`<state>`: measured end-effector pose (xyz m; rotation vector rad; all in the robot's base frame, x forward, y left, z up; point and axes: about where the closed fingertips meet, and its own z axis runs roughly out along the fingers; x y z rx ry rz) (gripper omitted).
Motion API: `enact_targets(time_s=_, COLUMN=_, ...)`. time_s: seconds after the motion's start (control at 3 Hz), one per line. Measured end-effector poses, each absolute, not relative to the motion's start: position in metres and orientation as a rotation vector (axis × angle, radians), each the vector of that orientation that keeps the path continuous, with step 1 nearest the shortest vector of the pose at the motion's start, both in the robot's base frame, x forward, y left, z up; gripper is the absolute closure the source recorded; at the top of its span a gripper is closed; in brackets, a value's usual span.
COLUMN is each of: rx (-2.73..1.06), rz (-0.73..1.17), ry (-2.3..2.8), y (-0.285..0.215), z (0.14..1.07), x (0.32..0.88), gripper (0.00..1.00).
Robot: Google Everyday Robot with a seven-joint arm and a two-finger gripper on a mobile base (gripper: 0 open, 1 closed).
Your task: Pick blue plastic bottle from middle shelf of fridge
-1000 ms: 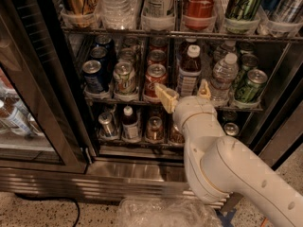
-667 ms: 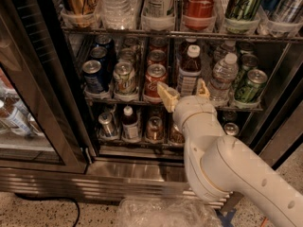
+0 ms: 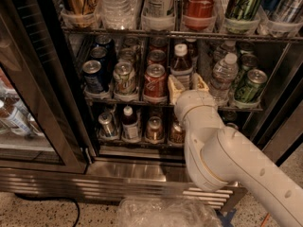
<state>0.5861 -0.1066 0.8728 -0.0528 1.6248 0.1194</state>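
The fridge [image 3: 137, 170] stands open in front of me. Its middle shelf [image 3: 113, 100] holds a blue can [image 3: 94, 75], a green-white can [image 3: 124, 78], a red can [image 3: 155, 81], a dark plastic bottle with a white cap [image 3: 182, 63], a clear plastic water bottle [image 3: 222, 77] and a green can [image 3: 251, 85]. I cannot tell which bottle is the blue one. My gripper [image 3: 187, 85] is at the shelf's front edge, partly closed. One tan finger is on each side of the dark bottle's lower part, and the wrist hides the bottle's base.
The glass door [image 3: 23, 103] hangs open at the left. The upper rack holds tall bottles, among them a Coca-Cola [image 3: 199, 4]. The lowest rack has small cans [image 3: 154, 128]. Crumpled clear plastic [image 3: 161, 213] and a black cable [image 3: 57, 200] lie on the floor.
My gripper has closed partway onto the dark bottle. Both fingers now show beside it.
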Motion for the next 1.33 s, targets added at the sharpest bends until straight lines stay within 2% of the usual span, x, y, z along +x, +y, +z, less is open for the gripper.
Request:
enact_targets(time_s=0.33, rx=-0.053, rz=0.117, ry=1.625, y=-0.107, z=0.876, x=0.587, gripper=0.61)
enact_targets(time_s=0.67, rx=-0.055, rz=0.11, ry=1.625, y=-0.109, z=0.877, x=0.592, gripper=0.51)
enact_targets(time_s=1.33, rx=-0.076, rz=0.108, ry=1.632, y=-0.107, z=0.878, x=0.599, gripper=0.05)
